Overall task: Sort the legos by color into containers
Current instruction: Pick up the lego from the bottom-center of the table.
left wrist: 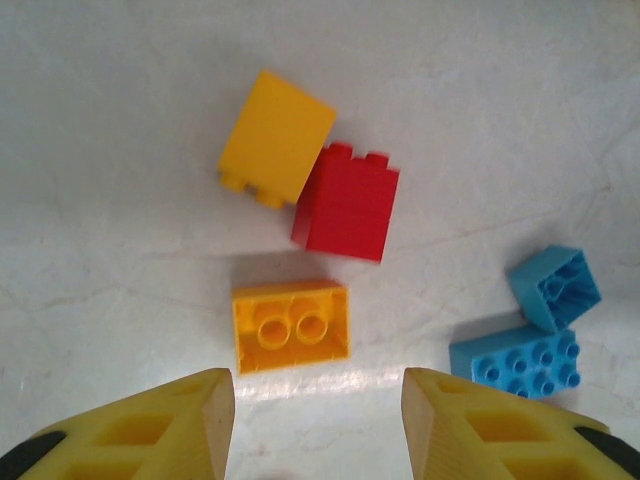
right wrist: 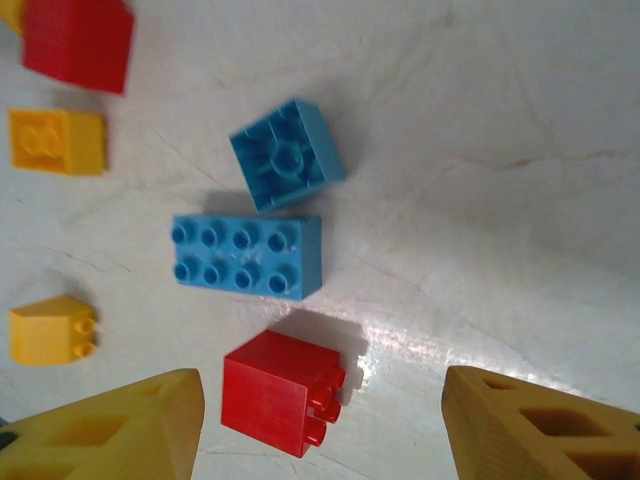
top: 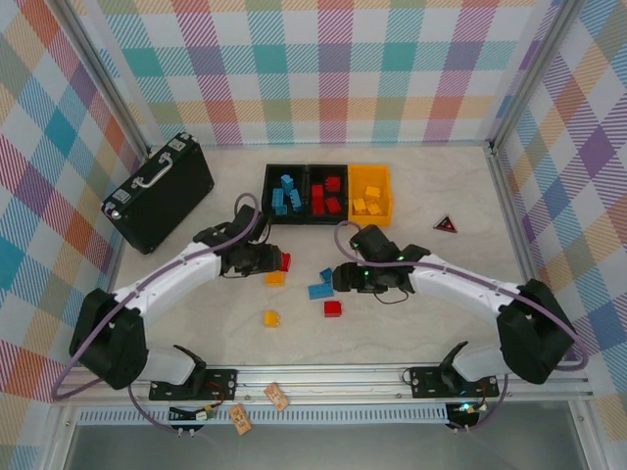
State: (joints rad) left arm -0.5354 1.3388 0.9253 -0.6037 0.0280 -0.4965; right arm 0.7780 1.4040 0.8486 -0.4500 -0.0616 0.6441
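Both claws hang over the loose legos, spread wide with nothing in them. My left claw (left wrist: 318, 425) has a yellow brick with two round holes (left wrist: 290, 325) just ahead of its fingers. My right claw (right wrist: 320, 430) has a red brick (right wrist: 280, 390) lying on its side between its fingers, closer to one of them.

I think the next job is to grab these two. To do it well, I would slide each claw until its brick sits right in the middle. Then I would go straight down and squeeze the flat sides, not the bumpy end. A long blue brick (right wrist: 247, 256) lies just beside the red one, so I must not knock it.

The legos look like hard, shiny plastic, boxy, with smooth sides and little round bumps. The surface (top: 323, 343) is pale and glossy with thin lines like stone, so I think a pushed brick could slide.

The bins stand in a row at the far side. The left black bin (top: 285, 167) holds blue bricks, the middle black bin (top: 329, 167) holds red ones, and the yellow bin (top: 372, 174) holds yellow ones.
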